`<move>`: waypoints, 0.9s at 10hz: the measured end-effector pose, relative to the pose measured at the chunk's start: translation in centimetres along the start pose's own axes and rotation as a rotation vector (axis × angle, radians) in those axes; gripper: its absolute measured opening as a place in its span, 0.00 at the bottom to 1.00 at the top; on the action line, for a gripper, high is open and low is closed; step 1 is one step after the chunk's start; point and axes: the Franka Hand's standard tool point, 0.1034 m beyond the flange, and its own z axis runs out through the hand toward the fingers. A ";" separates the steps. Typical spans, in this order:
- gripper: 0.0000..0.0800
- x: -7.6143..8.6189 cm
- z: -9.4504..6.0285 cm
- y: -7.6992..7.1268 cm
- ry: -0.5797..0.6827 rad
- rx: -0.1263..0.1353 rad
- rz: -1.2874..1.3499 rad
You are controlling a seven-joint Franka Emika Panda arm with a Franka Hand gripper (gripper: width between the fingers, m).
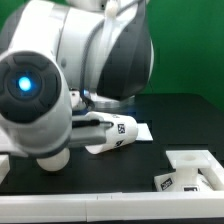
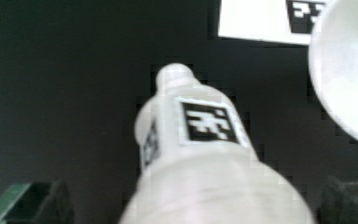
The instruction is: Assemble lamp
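The released jaws are straddling the lying bulb (image 2: 197, 140), probably to grasp it, with the base (image 1: 193, 162) at its four o'clock.

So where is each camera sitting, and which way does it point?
Exterior view: off the arm, looking across the black table; the robot's bulky white arm fills the front.
Wrist view: on the wrist, looking down at a tagged lamp part between the open claw and its dark fingertips.
Both show that lamp part lying on the table.
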 end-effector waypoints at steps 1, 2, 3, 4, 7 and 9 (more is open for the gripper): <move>0.87 0.0 -0.1 0.1 0.004 0.000 -0.006; 0.87 0.0 -0.1 0.1 0.004 0.000 -0.006; 0.87 0.0 -0.1 0.1 0.003 0.000 -0.006; 0.87 0.0 -0.1 0.1 0.003 0.000 -0.006; 0.87 0.9 0.9 0.9 -0.009 0.004 0.003; 0.87 1.6 1.0 1.0 0.016 -0.006 0.000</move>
